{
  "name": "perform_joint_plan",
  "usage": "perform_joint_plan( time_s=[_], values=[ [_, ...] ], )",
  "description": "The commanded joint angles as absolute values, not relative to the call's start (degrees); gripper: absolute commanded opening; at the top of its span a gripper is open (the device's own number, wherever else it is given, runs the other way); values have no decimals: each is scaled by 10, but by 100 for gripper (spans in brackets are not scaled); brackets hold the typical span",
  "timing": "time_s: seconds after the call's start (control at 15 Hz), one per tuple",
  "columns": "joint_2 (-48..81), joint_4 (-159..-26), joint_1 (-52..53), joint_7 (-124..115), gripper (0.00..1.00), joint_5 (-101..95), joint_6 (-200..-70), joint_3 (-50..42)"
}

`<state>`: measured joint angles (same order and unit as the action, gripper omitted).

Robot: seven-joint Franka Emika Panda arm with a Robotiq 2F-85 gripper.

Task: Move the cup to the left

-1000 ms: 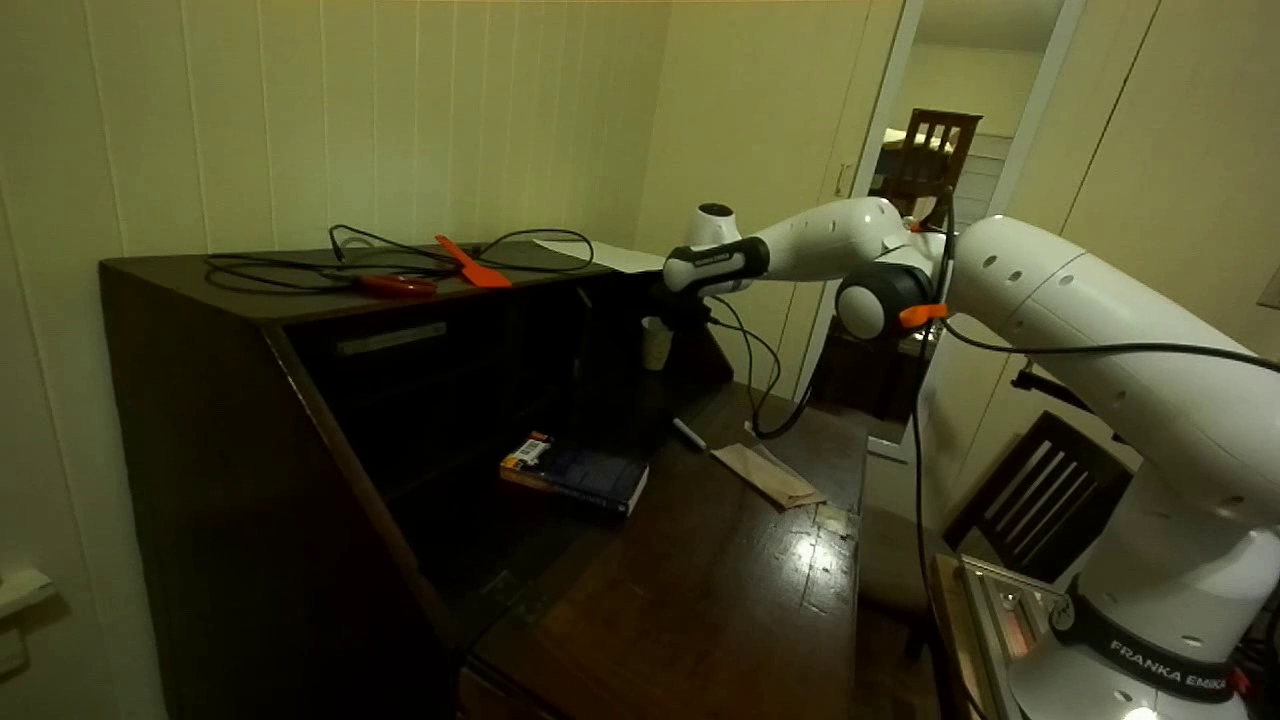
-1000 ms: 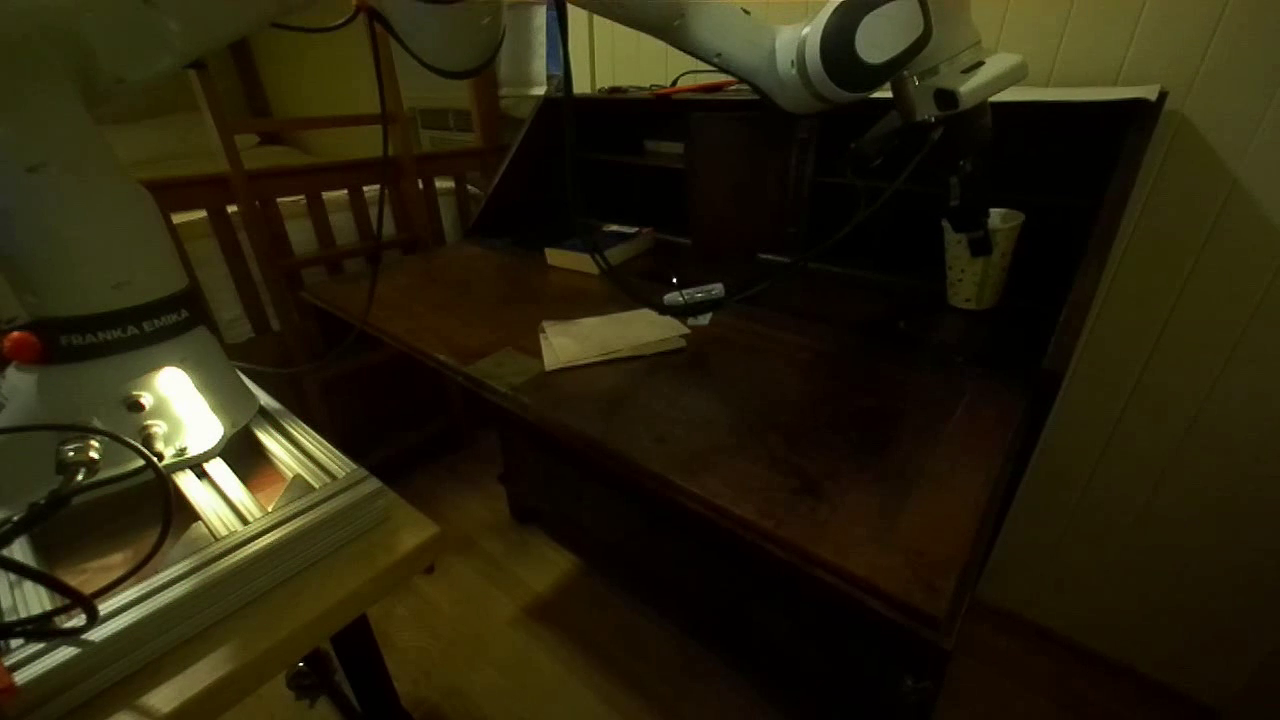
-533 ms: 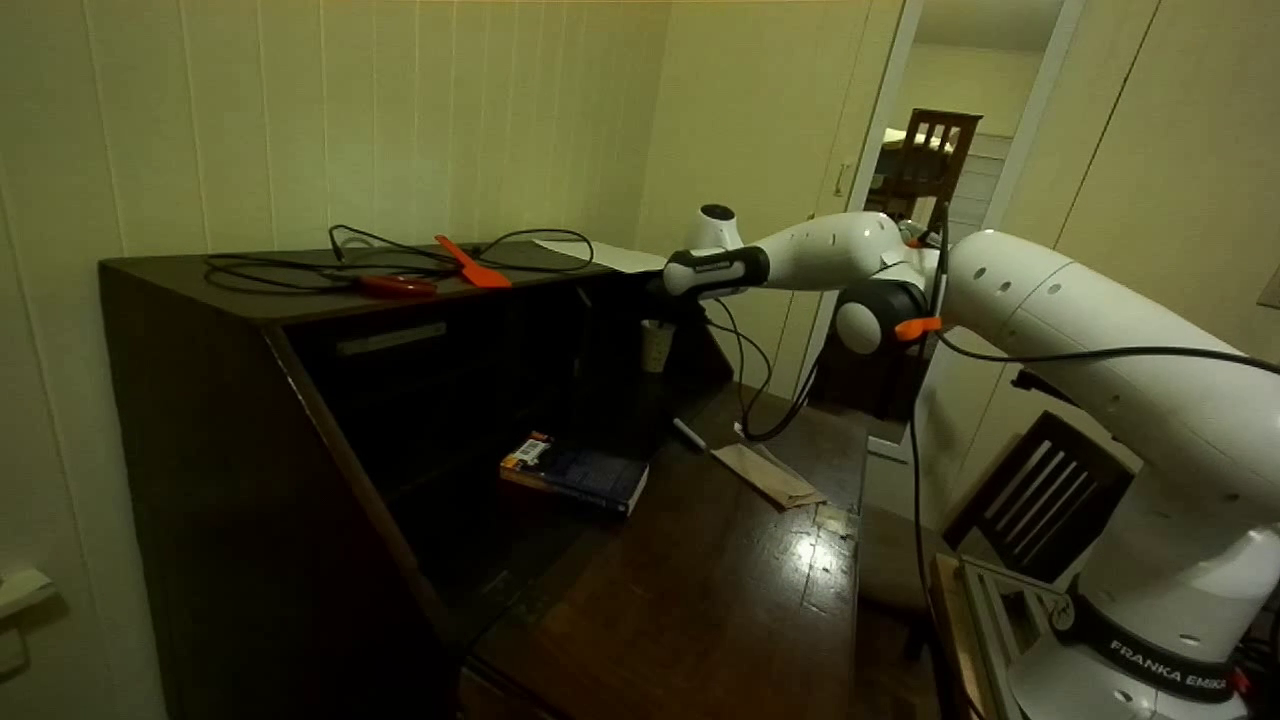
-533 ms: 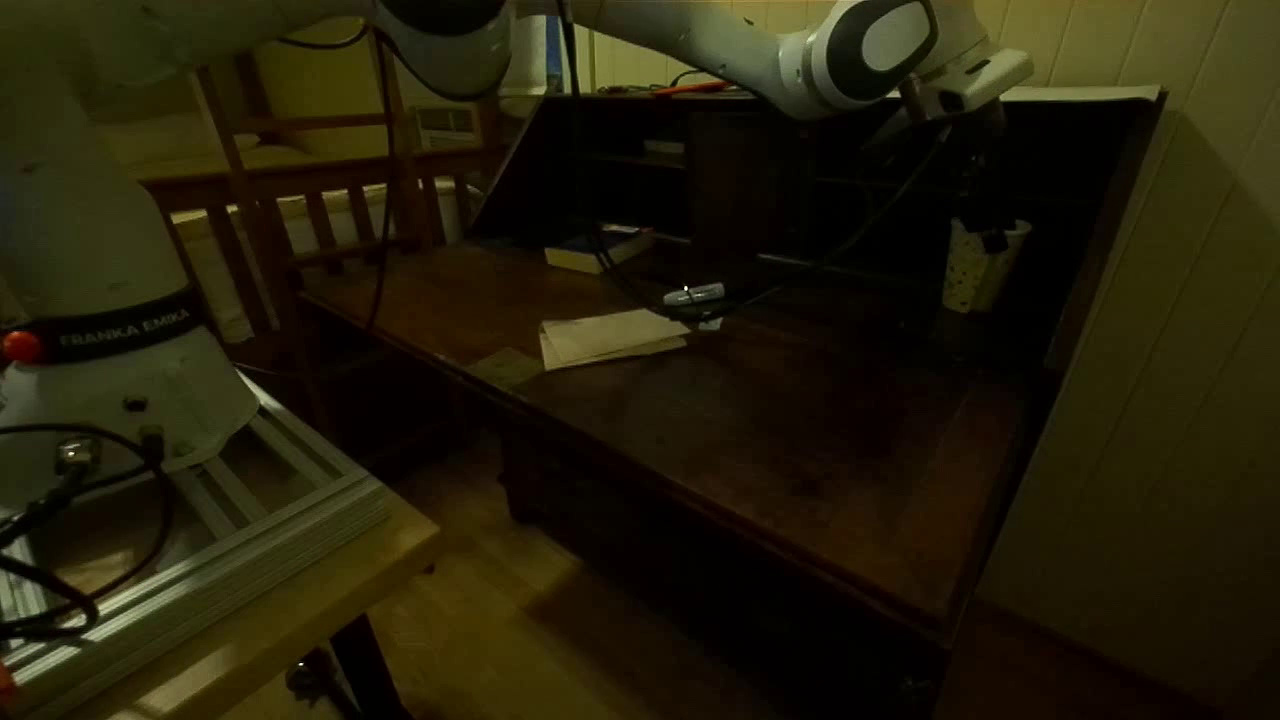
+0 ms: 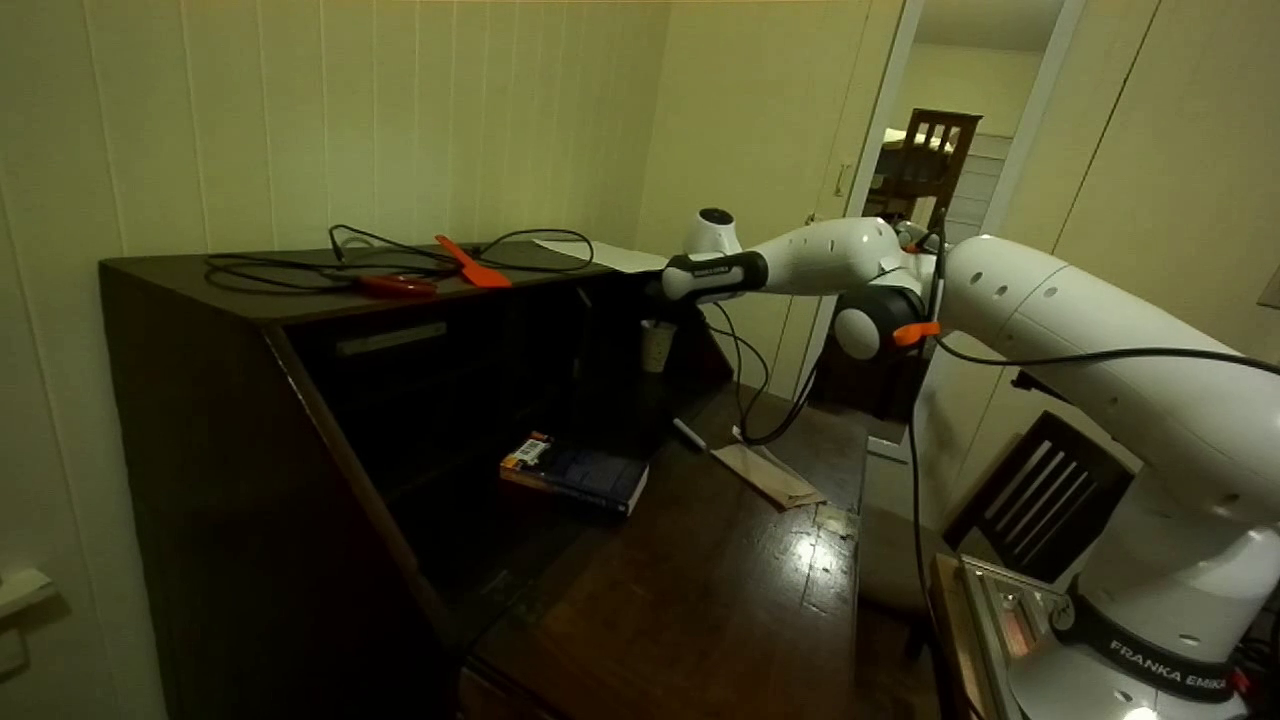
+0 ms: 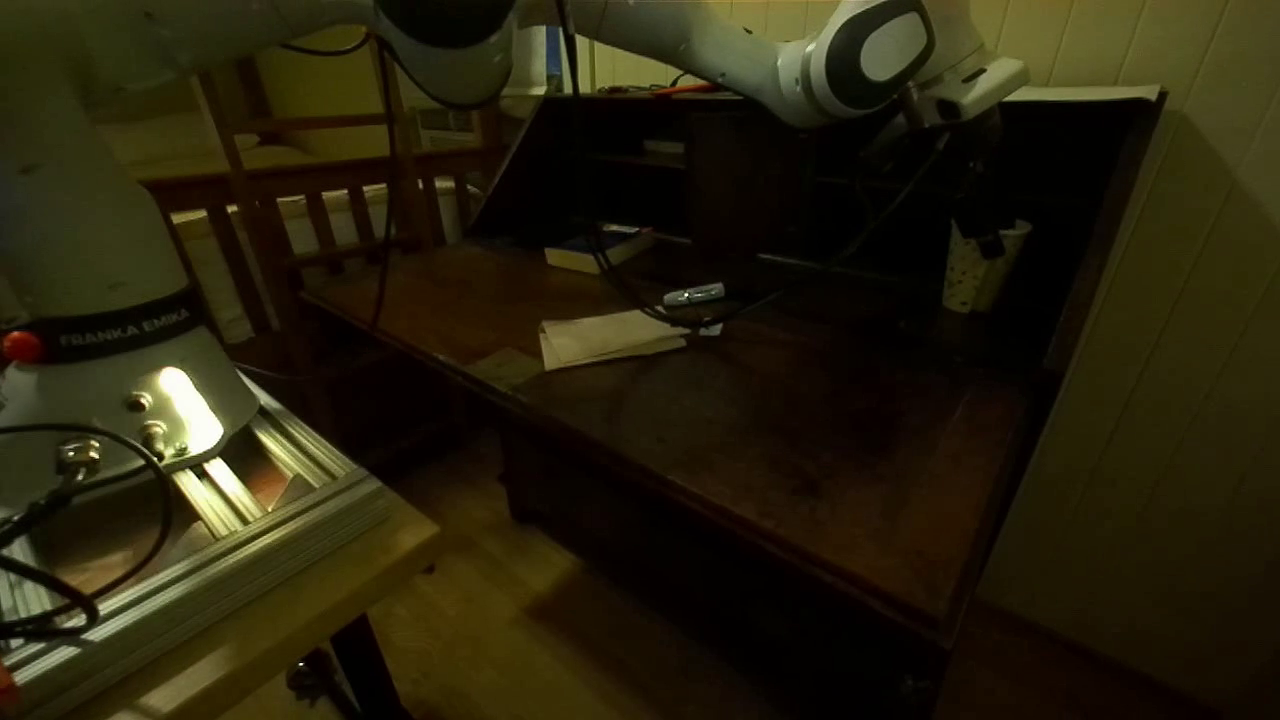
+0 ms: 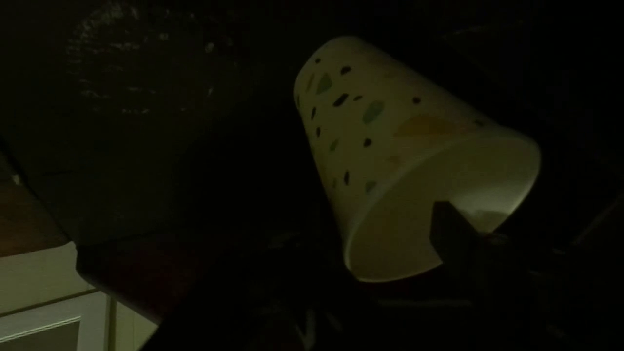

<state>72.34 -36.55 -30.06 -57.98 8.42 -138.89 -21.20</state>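
Note:
A whitish cup (image 7: 336, 131) with dark, green and orange flecks fills the middle of the wrist view, its open mouth toward the camera. In both exterior views the cup (image 6: 963, 280) is about upright at the far end of the desk, close to the dark shelving (image 6: 745, 180); its base is in shadow. My gripper (image 7: 385, 239) is open at the rim: one finger (image 7: 453, 239) crosses the mouth, while the other is a dark shape by the rim's opposite edge, hard to make out. In an exterior view a dark fingertip (image 6: 990, 245) overlaps the rim.
On the desk (image 5: 680, 600) lie a dark blue book (image 5: 590, 475), a white marker (image 5: 690, 434) and a folded pale paper (image 5: 765, 474). The arm's cable (image 6: 640, 300) hangs low near the marker. Cables and an orange spatula (image 5: 470, 262) lie on top of the desk.
The cup has come down slightly in the last second and stayed put over the latter half. The arm has dipped a little. My fingers, previously together at the rim, have spread.

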Motion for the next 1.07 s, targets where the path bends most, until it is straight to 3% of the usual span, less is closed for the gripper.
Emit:
perform_joint_plan(
  time_s=[0.0, 0.27, 0.33, 1.0],
  values=[
    [723, -353, -301, -573, 31, 82, -1373, -211],
    [723, -355, -300, -574, 3, 85, -1382, -210],
    [721, -357, -300, -569, 1, 85, -1381, -207],
    [649, -438, -294, -479, 1, 95, -1390, -192]
  ],
)
